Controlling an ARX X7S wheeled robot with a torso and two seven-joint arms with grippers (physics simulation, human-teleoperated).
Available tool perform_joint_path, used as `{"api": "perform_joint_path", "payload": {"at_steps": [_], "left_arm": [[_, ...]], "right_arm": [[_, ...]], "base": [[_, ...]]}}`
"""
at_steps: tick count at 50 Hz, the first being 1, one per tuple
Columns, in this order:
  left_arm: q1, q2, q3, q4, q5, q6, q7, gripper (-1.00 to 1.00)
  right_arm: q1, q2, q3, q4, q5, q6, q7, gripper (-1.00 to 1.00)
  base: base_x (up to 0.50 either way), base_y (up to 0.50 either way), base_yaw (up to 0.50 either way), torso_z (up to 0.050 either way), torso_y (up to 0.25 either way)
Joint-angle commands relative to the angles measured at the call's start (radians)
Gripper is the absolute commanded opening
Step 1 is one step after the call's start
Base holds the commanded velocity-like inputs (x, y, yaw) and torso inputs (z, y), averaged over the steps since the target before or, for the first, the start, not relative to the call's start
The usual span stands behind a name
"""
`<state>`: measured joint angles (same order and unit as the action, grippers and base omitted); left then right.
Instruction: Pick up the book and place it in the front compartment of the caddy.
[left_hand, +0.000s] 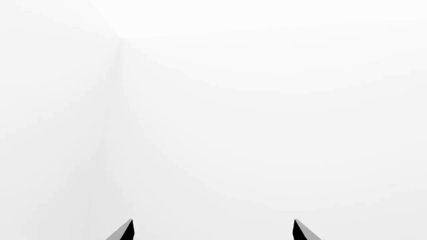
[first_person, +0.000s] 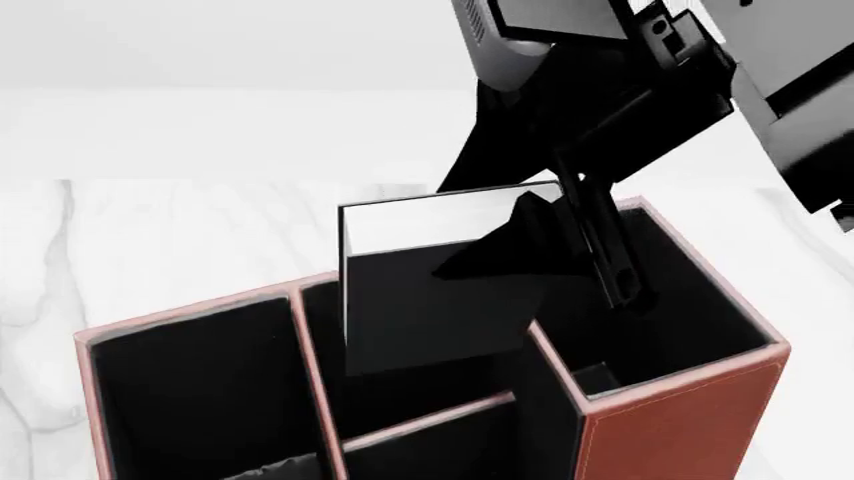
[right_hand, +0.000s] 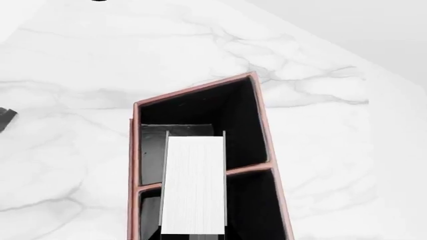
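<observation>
Book (first_person: 434, 290) upright, long axis vertical, hanging under right gripper (first_person: 587, 215), apparently clamped on its top edge, lower end above caddy (first_person: 667, 420) cell at 12 o'clock. Left gripper (left_hand: 213, 231) spread wide, holding nothing.

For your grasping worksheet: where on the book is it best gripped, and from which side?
Grip the book by its upper edge, from above: it hangs upright above the caddy, whose walls would block its lower part once inside. The right gripper's fingers appear to hold it there.
</observation>
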<state>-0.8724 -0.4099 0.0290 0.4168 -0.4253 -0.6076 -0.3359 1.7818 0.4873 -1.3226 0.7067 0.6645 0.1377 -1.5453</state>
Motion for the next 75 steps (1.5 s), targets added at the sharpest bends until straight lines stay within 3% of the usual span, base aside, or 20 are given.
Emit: {"api": "perform_joint_path", "payload": {"at_steps": [1, 75], "left_arm": [[0.002, -0.001, 0.001, 0.000, -0.002, 0.002, -0.003, 1.00], [0.001, -0.012, 0.010, 0.001, -0.016, 0.005, -0.016, 1.00]], "right_arm": [[-0.005, -0.026, -0.011, 0.040, -0.005, -0.045, 0.008, -1.00], [-0.077, -0.072, -0.061, 0.076, -0.018, -0.198, 0.087, -1.00]], "base": [[0.00, 0.00, 0.00, 0.000, 0.000], [0.00, 0.00, 0.00, 0.000, 0.001]]}}
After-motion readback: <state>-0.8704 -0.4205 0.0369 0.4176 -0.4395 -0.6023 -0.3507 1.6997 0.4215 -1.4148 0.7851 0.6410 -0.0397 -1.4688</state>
